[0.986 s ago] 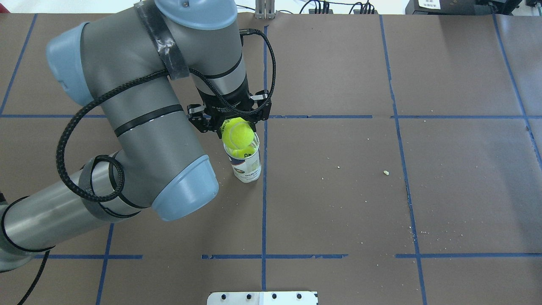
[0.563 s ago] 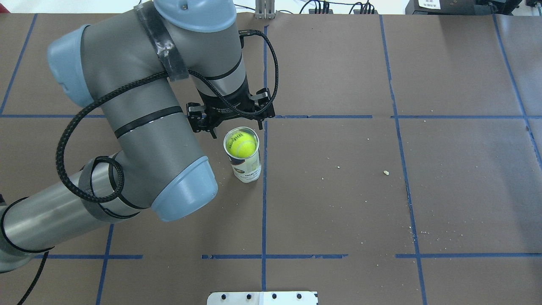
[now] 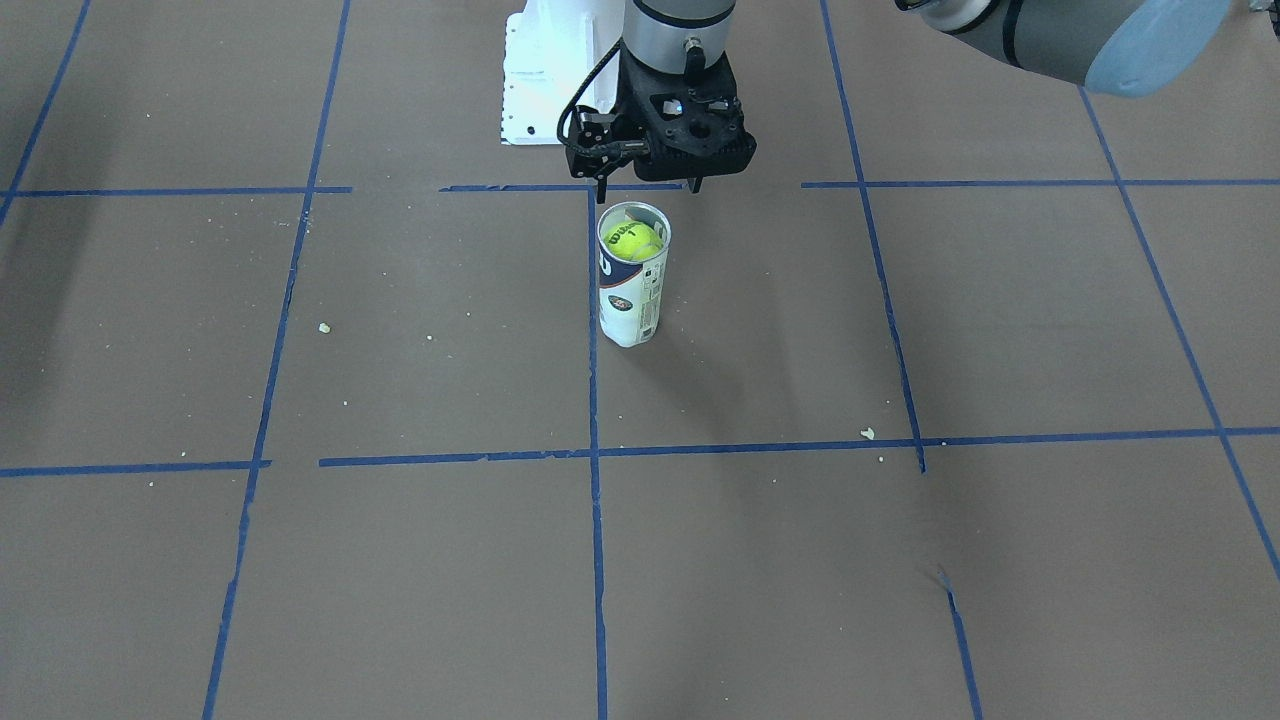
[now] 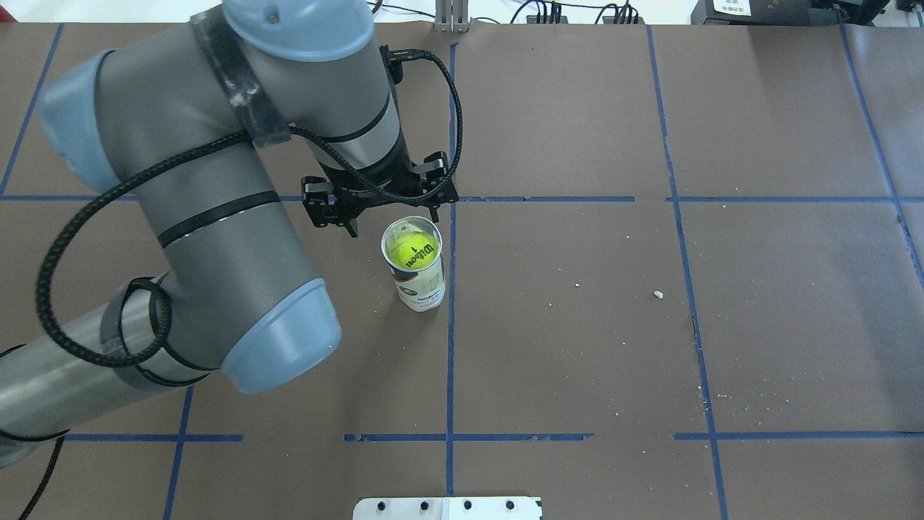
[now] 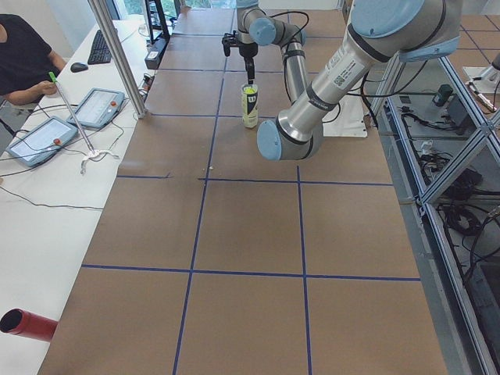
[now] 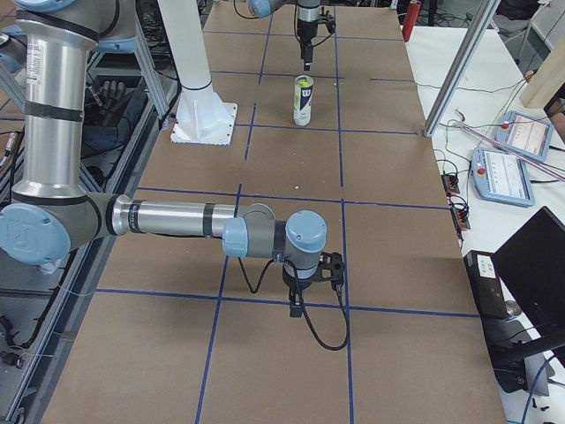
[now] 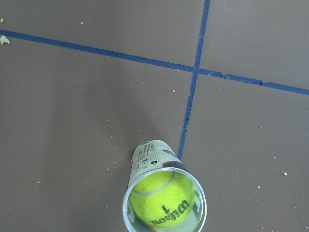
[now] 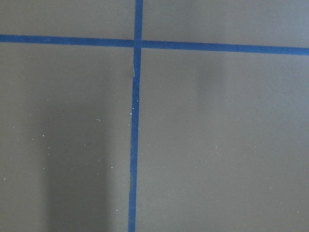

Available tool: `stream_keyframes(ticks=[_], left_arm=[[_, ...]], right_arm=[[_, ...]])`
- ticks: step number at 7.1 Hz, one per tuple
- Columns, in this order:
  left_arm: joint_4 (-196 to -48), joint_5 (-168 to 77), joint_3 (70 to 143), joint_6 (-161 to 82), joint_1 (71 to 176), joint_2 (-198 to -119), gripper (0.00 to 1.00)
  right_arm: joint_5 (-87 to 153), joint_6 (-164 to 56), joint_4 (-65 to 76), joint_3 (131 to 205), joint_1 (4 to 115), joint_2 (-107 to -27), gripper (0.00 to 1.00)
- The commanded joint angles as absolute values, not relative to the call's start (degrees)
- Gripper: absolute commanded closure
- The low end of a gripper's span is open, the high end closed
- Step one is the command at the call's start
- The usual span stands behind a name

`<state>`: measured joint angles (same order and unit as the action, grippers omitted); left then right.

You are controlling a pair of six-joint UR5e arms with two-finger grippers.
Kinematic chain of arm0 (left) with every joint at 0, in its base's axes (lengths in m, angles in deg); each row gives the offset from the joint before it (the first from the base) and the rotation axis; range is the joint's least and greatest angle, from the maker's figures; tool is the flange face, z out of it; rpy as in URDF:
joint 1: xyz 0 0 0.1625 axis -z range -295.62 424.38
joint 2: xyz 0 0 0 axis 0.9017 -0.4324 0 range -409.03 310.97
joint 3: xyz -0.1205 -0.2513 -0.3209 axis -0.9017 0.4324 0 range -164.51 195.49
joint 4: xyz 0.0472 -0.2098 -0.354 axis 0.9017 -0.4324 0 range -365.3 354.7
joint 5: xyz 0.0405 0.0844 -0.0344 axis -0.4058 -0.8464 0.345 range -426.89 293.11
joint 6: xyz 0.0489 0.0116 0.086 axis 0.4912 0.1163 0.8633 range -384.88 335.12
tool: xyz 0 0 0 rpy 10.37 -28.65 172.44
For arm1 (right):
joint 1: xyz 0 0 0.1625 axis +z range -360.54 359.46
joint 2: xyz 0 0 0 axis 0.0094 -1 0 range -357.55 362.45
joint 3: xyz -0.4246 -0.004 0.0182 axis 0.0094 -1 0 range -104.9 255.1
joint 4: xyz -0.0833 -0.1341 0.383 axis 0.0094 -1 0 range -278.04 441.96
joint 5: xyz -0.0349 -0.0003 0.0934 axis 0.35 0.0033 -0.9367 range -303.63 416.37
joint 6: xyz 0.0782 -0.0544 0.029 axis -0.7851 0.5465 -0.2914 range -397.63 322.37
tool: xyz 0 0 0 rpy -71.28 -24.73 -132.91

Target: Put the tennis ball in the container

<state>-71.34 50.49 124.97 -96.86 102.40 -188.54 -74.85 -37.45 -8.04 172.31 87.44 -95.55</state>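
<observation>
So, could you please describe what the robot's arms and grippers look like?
Both arms are grey tubes with pale-blue joint caps and black bands. The left arm carries a braided black cable and black strap; the left gripper is black, two-fingered.

Six cameras are covering one tabletop [image 4: 758, 325].
Overhead and front views are looking down from opposite long edges, side views along it from either end; wrist cameras are pointing straight down, the left close over the container [image 7: 150, 155] five views are sharing.
</observation>
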Motion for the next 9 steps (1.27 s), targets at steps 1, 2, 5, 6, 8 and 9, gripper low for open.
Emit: stream_keyframes(ticks=[1, 2, 5, 6, 8, 9], left_arm=[[-78.7, 50.5, 129.1, -82.3, 107.1, -178.5, 0.0], [-80.9, 51.2, 129.0, -70.7, 113.1, -174.8, 0.0], [-92.3, 60.6, 128.8, -45.4, 131.7, -152.0, 0.0], [-95.4, 61.9, 126.4, -35.5, 137.8, -144.8, 0.0], [-95.6, 68.7, 111.7, -22.4, 151.1, -140.8, 0.0], [-95.4, 68.7, 108.9, -16.7, 153.7, -139.4, 0.0]], right_arm=[[-74.9, -37.5, -8.0, 172.3, 87.4, -95.5, 0.0], [-74.9, -37.5, -8.0, 172.3, 87.4, -95.5, 0.0], [-74.9, -37.5, -8.0, 172.3, 87.4, -95.5, 0.0], [-74.9, -37.5, -8.0, 172.3, 87.4, -95.5, 0.0], [-74.9, -37.5, -8.0, 172.3, 87.4, -95.5, 0.0], [-74.9, -37.5, -8.0, 172.2, 87.4, -95.5, 0.0]])
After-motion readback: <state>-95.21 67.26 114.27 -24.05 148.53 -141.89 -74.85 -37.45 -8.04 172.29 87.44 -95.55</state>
